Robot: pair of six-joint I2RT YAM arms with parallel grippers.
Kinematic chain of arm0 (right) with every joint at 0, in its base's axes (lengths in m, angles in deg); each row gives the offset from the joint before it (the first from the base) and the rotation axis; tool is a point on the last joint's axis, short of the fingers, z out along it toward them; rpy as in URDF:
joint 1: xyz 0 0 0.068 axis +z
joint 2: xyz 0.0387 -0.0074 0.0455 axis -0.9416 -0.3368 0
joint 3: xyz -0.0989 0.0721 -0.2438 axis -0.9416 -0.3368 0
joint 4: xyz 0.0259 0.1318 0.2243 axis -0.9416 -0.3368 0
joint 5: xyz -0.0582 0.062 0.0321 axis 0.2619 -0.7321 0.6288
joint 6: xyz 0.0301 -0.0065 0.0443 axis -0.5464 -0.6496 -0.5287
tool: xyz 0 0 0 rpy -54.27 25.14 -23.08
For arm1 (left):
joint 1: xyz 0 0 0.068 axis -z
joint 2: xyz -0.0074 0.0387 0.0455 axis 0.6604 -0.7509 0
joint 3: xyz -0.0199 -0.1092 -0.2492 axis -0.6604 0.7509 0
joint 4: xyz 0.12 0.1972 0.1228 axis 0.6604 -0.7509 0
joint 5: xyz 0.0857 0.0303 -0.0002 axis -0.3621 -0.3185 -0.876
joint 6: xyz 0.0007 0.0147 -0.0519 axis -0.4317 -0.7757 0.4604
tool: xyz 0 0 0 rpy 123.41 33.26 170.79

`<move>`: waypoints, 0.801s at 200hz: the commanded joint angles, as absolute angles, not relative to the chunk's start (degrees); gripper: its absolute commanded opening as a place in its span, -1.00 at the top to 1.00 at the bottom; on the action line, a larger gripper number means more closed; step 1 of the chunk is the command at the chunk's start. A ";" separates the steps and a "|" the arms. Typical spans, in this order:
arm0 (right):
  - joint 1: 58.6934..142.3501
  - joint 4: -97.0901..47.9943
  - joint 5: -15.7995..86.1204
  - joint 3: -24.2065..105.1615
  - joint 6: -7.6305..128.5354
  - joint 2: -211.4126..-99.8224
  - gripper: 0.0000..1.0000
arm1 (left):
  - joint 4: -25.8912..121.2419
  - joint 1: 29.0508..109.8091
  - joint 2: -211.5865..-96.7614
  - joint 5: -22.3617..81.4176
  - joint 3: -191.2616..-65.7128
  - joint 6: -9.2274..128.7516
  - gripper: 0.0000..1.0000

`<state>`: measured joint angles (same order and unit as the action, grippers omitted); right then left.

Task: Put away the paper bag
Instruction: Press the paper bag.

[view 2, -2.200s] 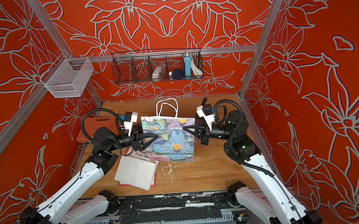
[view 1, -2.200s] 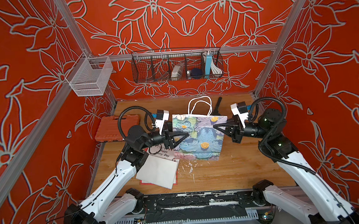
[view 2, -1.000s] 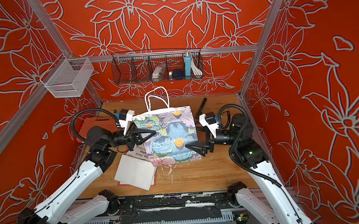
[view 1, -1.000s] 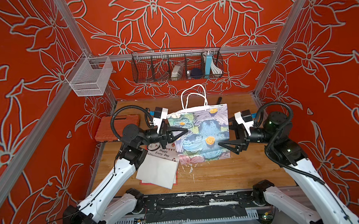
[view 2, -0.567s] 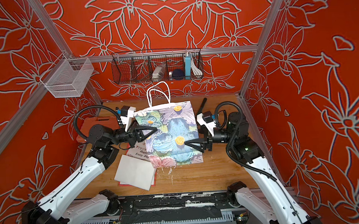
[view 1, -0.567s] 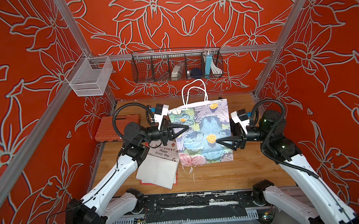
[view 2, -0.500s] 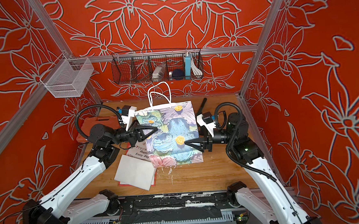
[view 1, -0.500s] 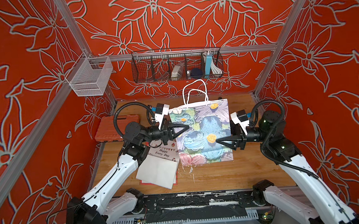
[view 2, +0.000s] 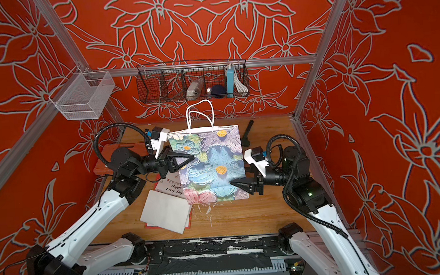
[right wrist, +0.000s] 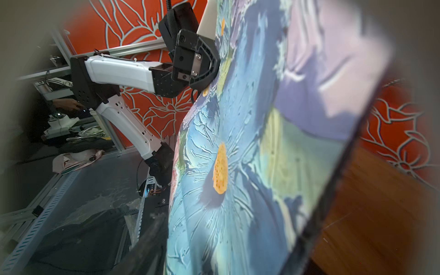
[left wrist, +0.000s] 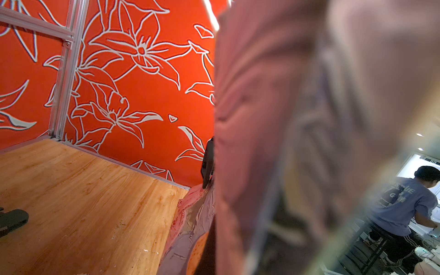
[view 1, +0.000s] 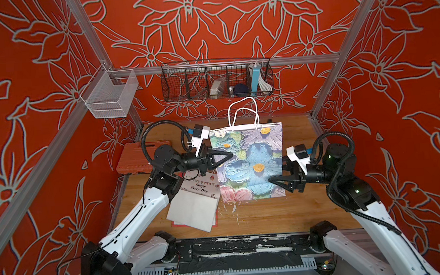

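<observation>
The paper bag [view 1: 252,165] hangs in the air above the middle of our worktop [view 1: 271,218]. Our left gripper [view 1: 229,156] pinches its edge shut; the right gripper [view 1: 274,180] looks open. We read "Happy Every Day" on a card [view 1: 199,187].

The paper bag [left wrist: 297,119] fills the left wrist view as a close blur; a white sheet [view 1: 192,213], perhaps an envelope, half covers the card [view 1: 199,186].
</observation>
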<state>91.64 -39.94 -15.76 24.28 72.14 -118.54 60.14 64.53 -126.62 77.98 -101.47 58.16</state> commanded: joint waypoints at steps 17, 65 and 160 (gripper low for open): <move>90.60 -37.29 -15.34 19.45 74.54 -113.14 -0.70 | 82.16 64.36 -126.31 79.18 -102.66 75.57 1.00; 90.62 -31.18 -23.89 18.26 71.07 -115.77 -0.88 | 91.19 64.44 -129.76 77.67 -104.03 83.89 1.00; 90.62 -39.61 -18.51 15.91 76.77 -110.91 0.79 | 82.66 64.43 -131.66 78.23 -107.35 80.40 1.00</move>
